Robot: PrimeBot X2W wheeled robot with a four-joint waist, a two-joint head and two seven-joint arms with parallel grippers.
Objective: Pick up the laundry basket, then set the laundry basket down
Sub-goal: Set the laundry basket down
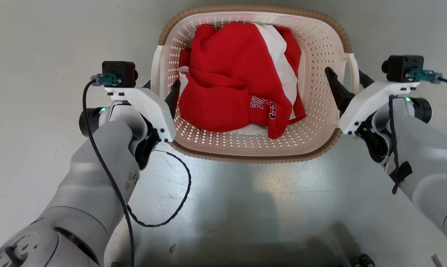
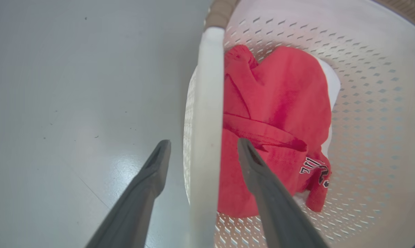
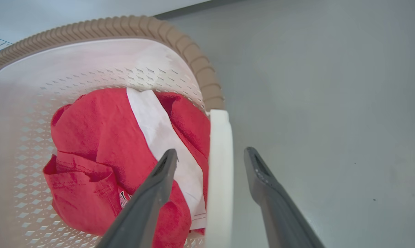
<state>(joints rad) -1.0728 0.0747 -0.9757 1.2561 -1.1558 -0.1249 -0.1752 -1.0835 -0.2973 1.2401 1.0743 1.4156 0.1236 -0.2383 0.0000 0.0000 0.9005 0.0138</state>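
The cream-white perforated laundry basket (image 1: 316, 74) with a tan woven-look rim sits on the grey floor straight ahead, holding red and white clothing (image 1: 238, 74). My left gripper (image 1: 162, 87) is open and straddles the basket's left loop handle (image 1: 156, 70), one finger inside the basket and one outside. The left wrist view shows that handle (image 2: 207, 86) running between the spread fingers of the left gripper (image 2: 204, 143). On the other side, my right gripper (image 1: 345, 72) is open astride the right handle (image 1: 354, 66). The right wrist view has that handle (image 3: 219, 137) between the right gripper's (image 3: 211, 151) fingers.
Smooth grey floor (image 1: 42, 55) surrounds the basket on all sides. A loop of black cable (image 1: 179, 200) hangs beside my left forearm. A dark wall base (image 3: 193, 8) runs beyond the basket's far end.
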